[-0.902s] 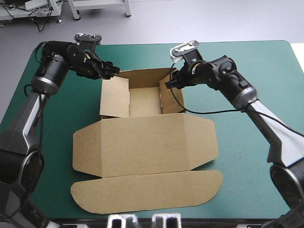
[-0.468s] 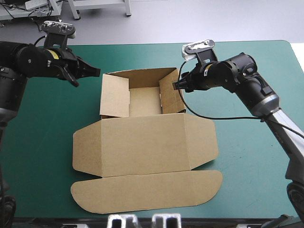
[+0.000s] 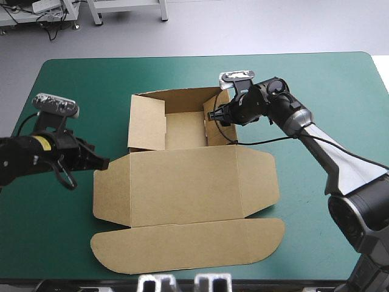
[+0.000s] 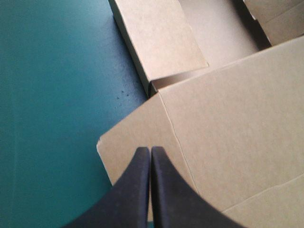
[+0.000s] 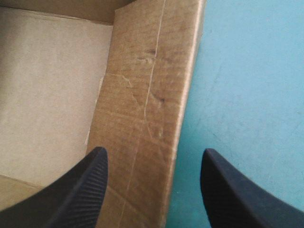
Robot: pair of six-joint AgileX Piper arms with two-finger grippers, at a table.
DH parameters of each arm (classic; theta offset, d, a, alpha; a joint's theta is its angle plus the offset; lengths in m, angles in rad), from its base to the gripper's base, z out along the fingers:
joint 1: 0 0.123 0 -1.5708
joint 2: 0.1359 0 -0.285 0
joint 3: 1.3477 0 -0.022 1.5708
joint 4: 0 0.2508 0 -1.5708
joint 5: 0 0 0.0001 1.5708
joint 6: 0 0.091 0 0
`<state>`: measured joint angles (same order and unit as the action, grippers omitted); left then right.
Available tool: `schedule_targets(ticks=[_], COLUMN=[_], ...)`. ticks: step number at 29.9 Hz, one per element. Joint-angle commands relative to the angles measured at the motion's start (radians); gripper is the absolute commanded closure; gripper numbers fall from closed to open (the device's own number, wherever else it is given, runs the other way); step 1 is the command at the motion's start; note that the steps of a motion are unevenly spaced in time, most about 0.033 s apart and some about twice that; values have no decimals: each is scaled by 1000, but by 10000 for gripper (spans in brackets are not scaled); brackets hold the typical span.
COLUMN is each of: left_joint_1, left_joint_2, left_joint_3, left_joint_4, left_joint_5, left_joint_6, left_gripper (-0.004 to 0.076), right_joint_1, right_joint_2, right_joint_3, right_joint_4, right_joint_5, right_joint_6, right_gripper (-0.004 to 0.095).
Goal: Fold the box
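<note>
Right fingers [image 5: 80, 190] apart, box [image 5: 147, 95] wall between

Left hand [image 3: 104, 162] at the box [image 3: 182, 182], right hand [image 3: 210, 115] astride its right wall

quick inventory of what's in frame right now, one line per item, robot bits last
box: one, brown, mid-table; open tray with raised walls toward the far edge, lid flat toward the near edge, with side flaps and a rounded front flap.
table cover: one, teal-green, under everything.
left gripper: one, black fingers, shut, over the outer corner of the lid's left side flap; contact can't be told.
right gripper: one, black fingers, open, astride the tray's right wall, one finger on the tray side, the other over the cover.
</note>
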<state>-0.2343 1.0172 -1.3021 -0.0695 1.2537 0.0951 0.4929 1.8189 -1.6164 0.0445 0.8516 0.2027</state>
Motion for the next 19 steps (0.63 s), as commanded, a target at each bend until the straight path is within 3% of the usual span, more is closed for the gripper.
schedule_targets(ticks=[1, 4, 8, 9, 14, 19], left_joint_1=[0, 0, 0, 0, 0, 0], left_joint_2=[-101, -164, -235, -248, -333, -438], left_joint_3=[58, 114, 175, 188, 292, 425], left_joint_4=[-13, -13, -7, -6, -6, 38], left_joint_5=[-55, -53, -35, -30, -31, -67], left_joint_6=[0, 0, 0, 0, 3, -12], left_gripper=[733, 733, 733, 733, 733, 733], right_joint_1=[3, 3, 3, 3, -10, -125], right_joint_2=[-11, 14, 14, 9, -33, -117], right_joint_3=[-32, -32, -32, -32, -32, -32], right_joint_4=[7, 22, 29, 27, 29, -10], right_joint_5=[-65, -66, -59, -59, -52, 52], right_joint_6=[2, 2, -1, 1, -1, -1], right_gripper=[386, 490, 882, 918, 926, 925])
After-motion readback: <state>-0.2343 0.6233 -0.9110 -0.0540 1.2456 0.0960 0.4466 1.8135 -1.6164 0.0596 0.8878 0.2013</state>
